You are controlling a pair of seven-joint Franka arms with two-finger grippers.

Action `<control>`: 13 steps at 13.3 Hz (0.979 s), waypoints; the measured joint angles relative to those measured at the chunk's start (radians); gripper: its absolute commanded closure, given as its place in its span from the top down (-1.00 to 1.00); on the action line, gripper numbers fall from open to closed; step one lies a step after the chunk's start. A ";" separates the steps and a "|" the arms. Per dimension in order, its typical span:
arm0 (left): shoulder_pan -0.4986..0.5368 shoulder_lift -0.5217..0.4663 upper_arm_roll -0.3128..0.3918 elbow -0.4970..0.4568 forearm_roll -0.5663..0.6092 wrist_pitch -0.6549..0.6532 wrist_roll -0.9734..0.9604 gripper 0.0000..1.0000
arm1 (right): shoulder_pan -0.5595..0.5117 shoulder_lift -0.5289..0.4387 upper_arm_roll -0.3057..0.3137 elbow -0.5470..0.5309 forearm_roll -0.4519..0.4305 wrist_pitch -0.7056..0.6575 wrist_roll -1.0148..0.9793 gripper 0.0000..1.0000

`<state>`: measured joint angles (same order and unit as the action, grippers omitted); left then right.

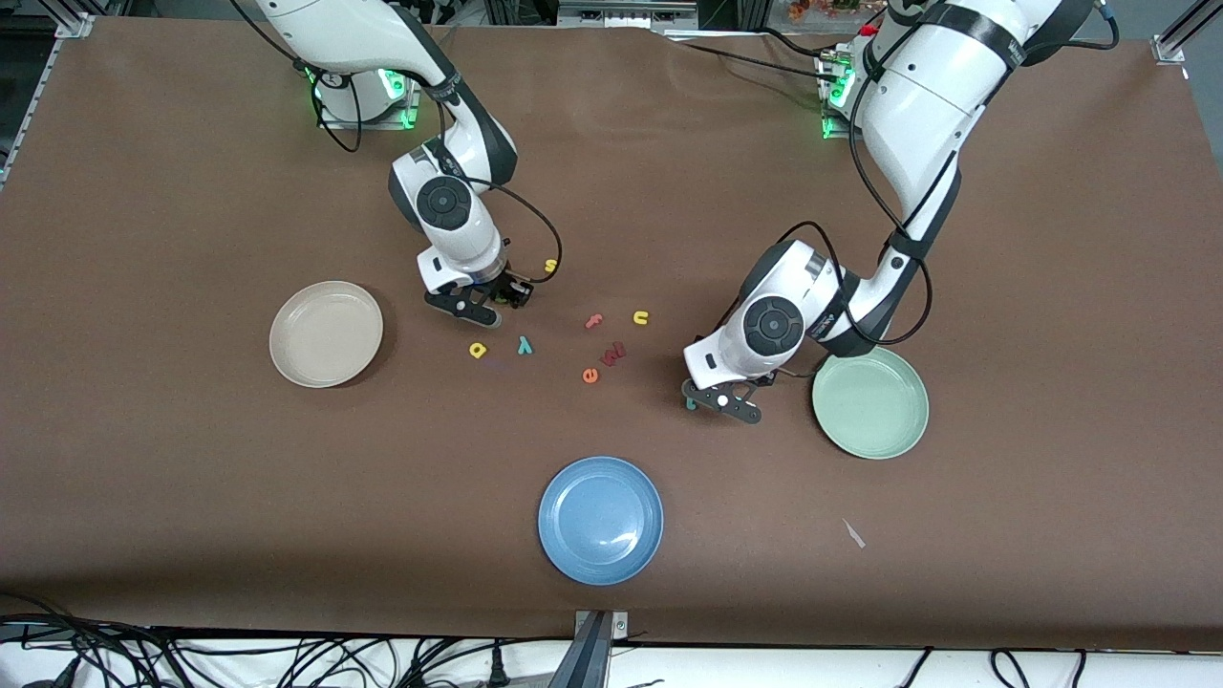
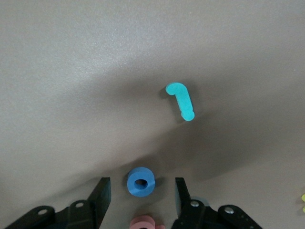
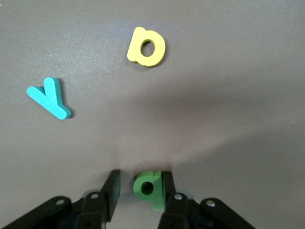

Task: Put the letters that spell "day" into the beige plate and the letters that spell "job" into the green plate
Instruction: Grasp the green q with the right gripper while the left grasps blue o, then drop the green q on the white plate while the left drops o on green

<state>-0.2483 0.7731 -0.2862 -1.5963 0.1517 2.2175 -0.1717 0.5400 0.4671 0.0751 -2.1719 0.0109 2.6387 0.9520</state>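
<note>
Right wrist view: right gripper [image 3: 139,191] low on the table, fingers partly open round green "d" [image 3: 147,188], one finger touching it. Left gripper [image 2: 141,191] partly open astride blue "o" [image 2: 141,181], no contact; teal "j" [image 2: 181,100] at 1 o'clock from the "o".

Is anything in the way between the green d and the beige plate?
Nothing visible is. The green d sits between the right gripper's jaws, and only bare table lies between it and the beige plate.

"a" [image 1: 478,350] beside "y" [image 1: 524,345] on desk [image 1: 191,478]; "d" [image 3: 148,188] between right claw [image 3: 139,191] fingers; "o" [image 2: 141,181] between left claw [image 2: 141,193] fingers, near "j" [image 2: 181,100].
</note>
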 measured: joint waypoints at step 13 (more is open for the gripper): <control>0.009 -0.010 0.007 0.040 0.055 -0.046 -0.004 -1.00 | -0.003 -0.080 -0.090 0.187 0.000 -0.387 -0.175 -0.99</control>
<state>-0.2389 0.7634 -0.2792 -1.5562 0.2068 2.1711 -0.1760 0.5371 0.3875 -0.0149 -1.9846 0.0109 2.2519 0.7771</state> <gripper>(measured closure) 0.758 0.727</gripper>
